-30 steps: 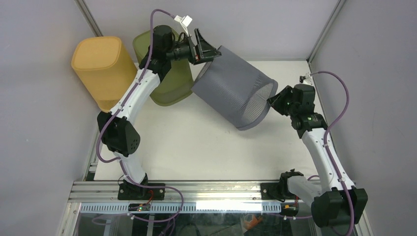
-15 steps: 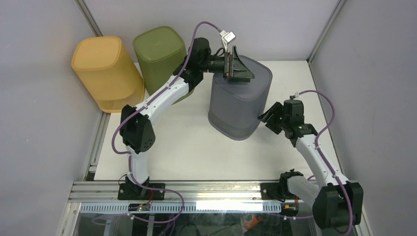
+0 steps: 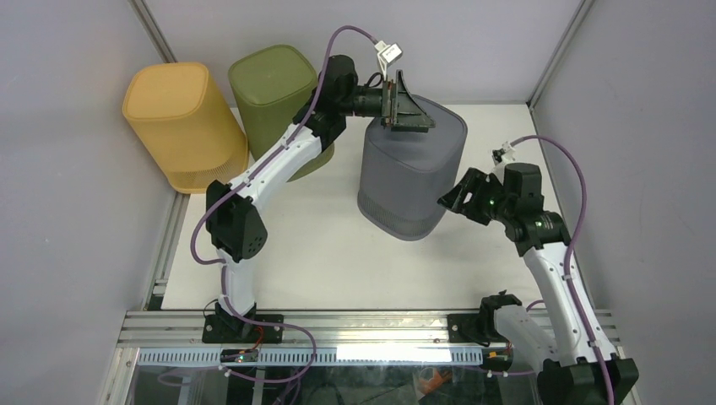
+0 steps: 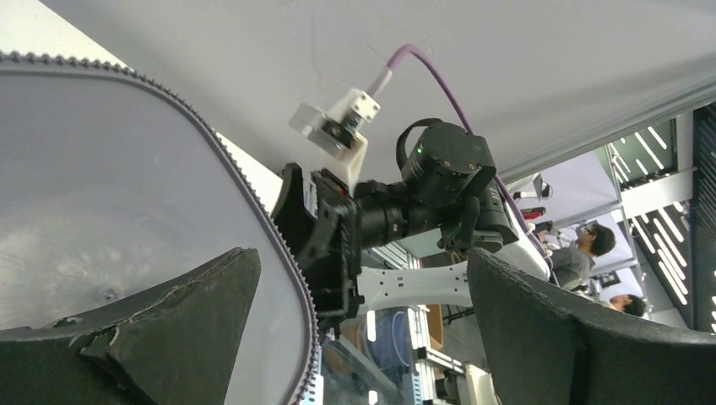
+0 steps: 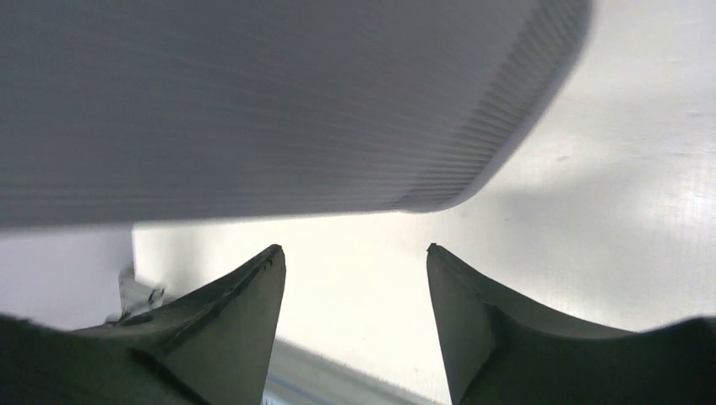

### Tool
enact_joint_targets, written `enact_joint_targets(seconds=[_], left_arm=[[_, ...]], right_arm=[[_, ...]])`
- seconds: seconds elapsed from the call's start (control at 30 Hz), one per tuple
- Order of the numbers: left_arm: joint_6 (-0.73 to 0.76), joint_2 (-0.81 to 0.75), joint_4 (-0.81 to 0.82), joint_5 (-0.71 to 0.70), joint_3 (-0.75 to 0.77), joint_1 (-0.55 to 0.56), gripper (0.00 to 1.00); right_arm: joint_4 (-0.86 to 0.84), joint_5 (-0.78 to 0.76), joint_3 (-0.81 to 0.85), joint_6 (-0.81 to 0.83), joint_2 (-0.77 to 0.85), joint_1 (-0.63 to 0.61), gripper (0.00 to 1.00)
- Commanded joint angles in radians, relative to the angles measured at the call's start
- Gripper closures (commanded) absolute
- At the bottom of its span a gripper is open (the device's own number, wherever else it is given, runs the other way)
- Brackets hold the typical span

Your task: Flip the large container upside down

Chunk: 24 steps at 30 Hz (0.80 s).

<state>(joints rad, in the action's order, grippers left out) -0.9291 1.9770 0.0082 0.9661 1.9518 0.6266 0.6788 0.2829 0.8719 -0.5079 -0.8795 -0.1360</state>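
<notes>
The large grey mesh container [image 3: 409, 181] stands upside down on the white table [image 3: 338, 261], closed base up. My left gripper [image 3: 411, 112] is open at the far top edge of the base, holding nothing. In the left wrist view its left finger lies over the grey base [image 4: 101, 169] and the gripper [image 4: 359, 255] straddles the toothed rim. My right gripper [image 3: 447, 198] is open and empty, just beside the container's lower right wall. The right wrist view shows that wall [image 5: 253, 101] above the open gripper [image 5: 355, 249].
A yellow container [image 3: 181, 122] and a green container [image 3: 274, 89] stand upside down at the back left, close to my left arm. Grey walls and frame posts enclose the table. The right arm's wrist [image 4: 439, 169] shows in the left wrist view.
The grey container went from lying tilted between both grippers to standing upside down on the table. My left gripper swung right with it; my right gripper stays close beside its wall.
</notes>
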Motion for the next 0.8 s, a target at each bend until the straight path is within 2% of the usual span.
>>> enact_joint_targets(seconds=[0.0,0.07,0.1,0.17,0.23,0.33,0.47,0.5,0.53,0.57,0.67,0.77], left_arm=[[0.067,0.002,-0.046,0.027,0.096,-0.004,0.01],[0.102,0.004,-0.087,0.005,0.127,-0.004,0.01],[0.142,0.009,-0.14,-0.014,0.158,-0.004,0.01],[0.239,0.025,-0.289,-0.074,0.245,-0.005,0.01],[0.331,0.021,-0.413,-0.164,0.306,-0.004,0.01],[0.437,-0.036,-0.508,-0.348,0.302,-0.005,0.01],[0.541,-0.145,-0.546,-0.542,0.215,-0.003,0.01],[0.557,-0.169,-0.556,-0.59,0.198,-0.004,0.01],[0.57,-0.191,-0.563,-0.627,0.182,-0.004,0.01],[0.576,-0.212,-0.567,-0.661,0.163,-0.004,0.01],[0.577,-0.271,-0.562,-0.706,0.094,-0.004,0.01],[0.568,-0.325,-0.562,-0.72,0.015,-0.004,0.01]], right_arm=[[0.04,0.346,0.027,0.129,0.056,-0.006,0.33],[-0.121,0.677,-0.031,0.074,0.068,-0.02,0.31],[-0.235,0.724,-0.059,0.001,0.073,-0.046,0.3],[-0.388,0.677,-0.086,-0.09,0.089,-0.128,0.3],[-0.485,0.57,-0.101,-0.134,0.091,-0.222,0.3],[-0.579,0.326,-0.13,-0.175,0.073,-0.3,0.28],[-0.773,-0.02,-0.199,-0.276,0.026,-0.337,0.26],[-0.841,-0.02,-0.218,-0.276,0.006,-0.338,0.26],[-0.917,-0.169,-0.238,-0.348,-0.023,-0.34,0.26],[-0.986,-0.231,-0.239,-0.355,-0.063,-0.341,0.26],[-1.107,-0.41,-0.166,-0.318,-0.227,-0.34,0.26],[-1.077,-0.543,-0.014,-0.276,-0.407,-0.327,0.24]])
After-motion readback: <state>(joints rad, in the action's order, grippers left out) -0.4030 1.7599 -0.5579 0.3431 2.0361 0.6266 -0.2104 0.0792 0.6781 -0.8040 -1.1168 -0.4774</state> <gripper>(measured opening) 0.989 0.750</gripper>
